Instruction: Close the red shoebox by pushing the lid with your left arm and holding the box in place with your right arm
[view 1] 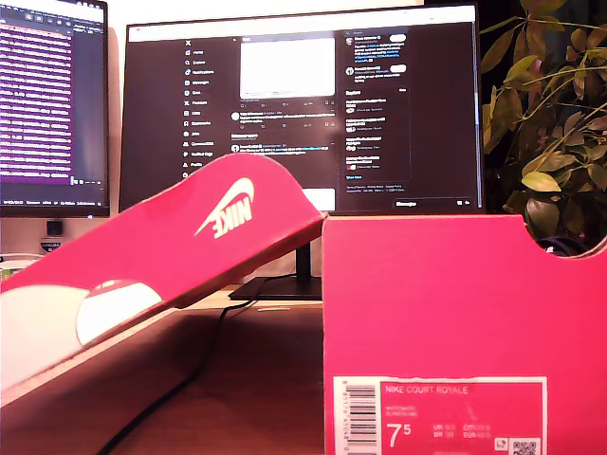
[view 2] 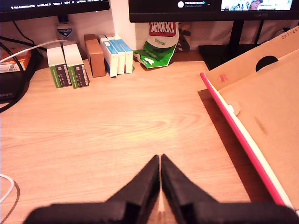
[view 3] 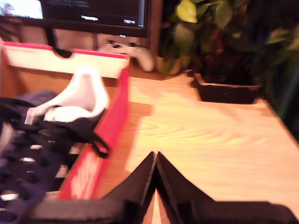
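Hovering beside the open lid (view 2: pixel 261 112) and box (view 3: pixel 100 140), 2 closed grippers (view 2: pixel 160 161) (view 3: pixel 155 158), empty, readying to push and brace.

This is a desk workspace — a home office or a small lab bench — set on a wooden desk (view 2: pixel 117 130). Two monitors (view 1: pixel 303 104) stand lit at the back, one with purple-tinted text (view 1: pixel 47 95) and one with a dark social feed, and cables (view 1: pixel 199 360) trail across the wood. Everyday clutter rings it — small cartons (view 2: pixel 88 58), a green snack bag (view 2: pixel 159 46), a white game controller (view 3: pixel 133 51) and a leafy potted plant (view 1: pixel 550 123).
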`<state>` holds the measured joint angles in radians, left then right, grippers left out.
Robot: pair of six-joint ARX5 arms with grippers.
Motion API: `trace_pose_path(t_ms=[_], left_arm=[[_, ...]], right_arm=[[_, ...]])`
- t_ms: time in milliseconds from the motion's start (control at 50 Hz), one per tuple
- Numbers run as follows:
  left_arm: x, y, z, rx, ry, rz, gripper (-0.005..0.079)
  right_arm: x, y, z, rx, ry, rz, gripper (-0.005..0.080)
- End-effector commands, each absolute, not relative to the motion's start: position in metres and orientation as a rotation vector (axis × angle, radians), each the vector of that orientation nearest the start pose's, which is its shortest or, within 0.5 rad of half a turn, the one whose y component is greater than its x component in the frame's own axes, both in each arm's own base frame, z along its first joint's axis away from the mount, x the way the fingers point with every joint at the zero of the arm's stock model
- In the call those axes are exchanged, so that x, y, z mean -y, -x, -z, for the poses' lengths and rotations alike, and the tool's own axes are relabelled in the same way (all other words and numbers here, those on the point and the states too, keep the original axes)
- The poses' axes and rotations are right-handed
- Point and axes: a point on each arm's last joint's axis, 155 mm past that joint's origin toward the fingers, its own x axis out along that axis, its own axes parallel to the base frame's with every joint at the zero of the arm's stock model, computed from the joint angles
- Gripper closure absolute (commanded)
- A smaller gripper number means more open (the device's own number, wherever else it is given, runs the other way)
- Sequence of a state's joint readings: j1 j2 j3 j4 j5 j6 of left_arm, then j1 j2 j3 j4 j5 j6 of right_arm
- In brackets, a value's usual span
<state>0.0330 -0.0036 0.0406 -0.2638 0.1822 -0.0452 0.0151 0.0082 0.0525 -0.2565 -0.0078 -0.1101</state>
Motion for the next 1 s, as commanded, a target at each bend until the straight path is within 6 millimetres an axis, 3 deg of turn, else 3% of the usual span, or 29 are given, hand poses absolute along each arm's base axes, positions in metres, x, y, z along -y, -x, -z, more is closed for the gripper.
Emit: trace_pose_path(t_ms=[0,180,300,500,580,720,860,980], left_arm=[[0.028,-0.244,-0.119,-0.200,0.137,0.151,0.0759],[0.038,-0.247,-0.162,-0.047,0.256,0.214,0.0759],[0.048,-0.242,-0.187,0.013,0.320,0.280,0.0760],[0.056,-0.237,-0.210,-0.008,0.471,0.332,0.0761],[0.063,-0.238,-0.213,-0.047,0.511,0.364,0.0761],[0.074,-0.244,-0.210,-0.151,0.550,0.409,0.0761],[0.084,-0.254,-0.203,-0.260,0.567,0.444,0.0761],[0.095,-0.261,-0.193,-0.355,0.560,0.502,0.0761]], right_arm=[[-0.005,-0.245,-0.115,-0.223,0.117,-0.034,0.0764],[-0.015,-0.244,-0.116,-0.218,0.045,-0.078,0.0764],[-0.017,-0.247,-0.128,-0.170,-0.012,-0.086,0.0764],[-0.026,-0.247,-0.138,-0.156,-0.325,-0.112,0.0764],[-0.036,-0.245,-0.136,-0.175,-0.354,-0.163,0.0764],[-0.052,-0.240,-0.155,-0.155,-0.426,-0.257,0.0764],[-0.054,-0.235,-0.177,-0.136,-0.459,-0.273,0.0764],[-0.054,-0.233,-0.179,-0.161,-0.472,-0.265,0.0764]])
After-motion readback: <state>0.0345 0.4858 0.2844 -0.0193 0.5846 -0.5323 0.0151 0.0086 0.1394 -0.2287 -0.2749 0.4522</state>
